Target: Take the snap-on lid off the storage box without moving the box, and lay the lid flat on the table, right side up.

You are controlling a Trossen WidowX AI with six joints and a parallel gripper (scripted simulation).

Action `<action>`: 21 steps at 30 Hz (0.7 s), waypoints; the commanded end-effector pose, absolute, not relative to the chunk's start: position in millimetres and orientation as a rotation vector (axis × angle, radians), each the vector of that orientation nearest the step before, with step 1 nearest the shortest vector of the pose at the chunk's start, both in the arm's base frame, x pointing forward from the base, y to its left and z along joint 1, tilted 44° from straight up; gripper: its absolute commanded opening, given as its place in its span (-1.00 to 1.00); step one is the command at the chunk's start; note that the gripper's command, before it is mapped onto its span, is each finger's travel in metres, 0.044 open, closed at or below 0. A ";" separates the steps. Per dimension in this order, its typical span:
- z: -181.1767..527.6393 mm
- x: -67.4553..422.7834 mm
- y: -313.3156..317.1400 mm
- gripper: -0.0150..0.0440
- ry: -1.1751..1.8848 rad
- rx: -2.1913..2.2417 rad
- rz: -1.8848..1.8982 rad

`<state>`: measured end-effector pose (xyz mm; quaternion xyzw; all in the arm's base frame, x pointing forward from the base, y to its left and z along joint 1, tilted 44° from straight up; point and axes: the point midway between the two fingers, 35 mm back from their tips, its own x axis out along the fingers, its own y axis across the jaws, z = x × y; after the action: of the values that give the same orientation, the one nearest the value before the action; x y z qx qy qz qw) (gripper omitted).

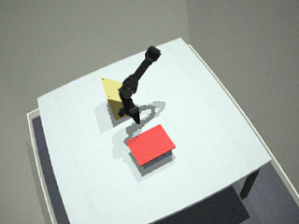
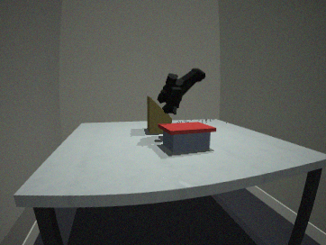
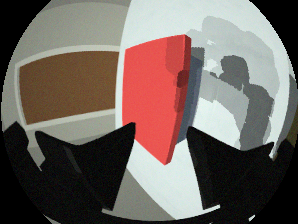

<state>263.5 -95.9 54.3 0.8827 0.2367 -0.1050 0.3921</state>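
The storage box [image 2: 186,142] is grey-blue and stands near the middle of the table [image 1: 80,179] [image 2: 113,171]. Its red snap-on lid [image 1: 151,145] [image 2: 186,128] [image 3: 153,96] sits flat on top of it. My black gripper [image 1: 135,120] [image 2: 170,108] [image 3: 161,131] is open about halfway and holds nothing. It hangs a short way above the lid's edge on the side towards the arm's base, not touching it. In the wrist view the lid lies straight ahead between the two dark fingers.
A yellow wedge-shaped block [image 1: 111,93] [image 2: 155,119] stands behind the box, close to the arm. The table's edge and the floor beyond it show at the left of the wrist view.
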 end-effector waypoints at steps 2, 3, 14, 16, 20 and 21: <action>36.6 263.6 -75.3 0.31 0.599 2.255 -0.272; 36.6 263.6 -75.3 0.31 0.599 2.255 -0.272; 33.2 271.9 -73.6 0.31 0.604 2.251 -0.276; 32.0 274.7 -73.0 0.31 0.604 2.250 -0.278; 29.7 280.3 -71.6 0.31 0.606 2.249 -0.280; 29.2 281.7 -71.2 0.31 0.606 2.249 -0.280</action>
<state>275.4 -70.6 30.5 0.8840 0.2407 -0.1084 0.3858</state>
